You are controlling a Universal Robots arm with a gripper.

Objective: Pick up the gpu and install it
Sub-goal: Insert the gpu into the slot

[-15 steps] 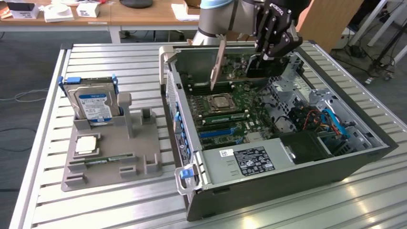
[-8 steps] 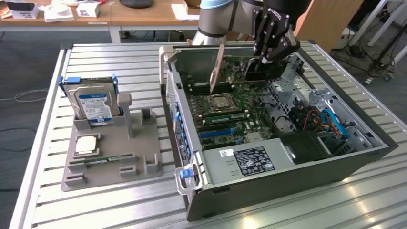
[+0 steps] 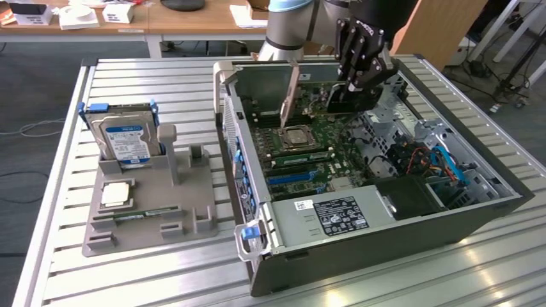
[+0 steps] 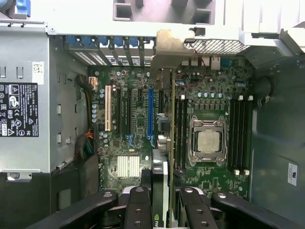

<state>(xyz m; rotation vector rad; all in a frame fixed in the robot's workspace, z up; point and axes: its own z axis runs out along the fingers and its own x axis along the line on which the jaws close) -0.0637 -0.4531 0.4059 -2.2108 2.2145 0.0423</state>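
The gpu [image 3: 339,102] is up inside the open computer case [image 3: 384,246], standing on edge above the motherboard [image 3: 318,139]. Its silver bracket [image 3: 291,96] leans at the end toward the exterior view's left. The gripper [image 3: 358,83] comes straight down onto it from above and is clamped on the card's dark end. Whether the card's lower edge has reached a slot, I cannot tell.

Over to the wrist view, and here the gpu [image 4: 161,186] is seen edge-on, a thin line running away from the camera with a logo on its dark shroud. The gripper [image 4: 164,202] has it pinched, black fingers [image 4: 138,205] pressing in, 1 on each side. The bracket [image 4: 172,50] is near the case's rear slot openings. The card's edge runs between the blue expansion slot [image 4: 150,114] and the CPU socket [image 4: 208,140]. The power supply [image 4: 24,119] is also in shot.

The exterior view takes in the surroundings. A grey parts fixture [image 3: 145,192] sits on the slatted metal table [image 3: 128,281], just beside the case on the exterior view's left and well apart from the gripper. It holds 1 hard drive [image 3: 126,141] upright, 1 CPU [image 3: 115,194] lying flat and 1 RAM stick [image 3: 140,215].
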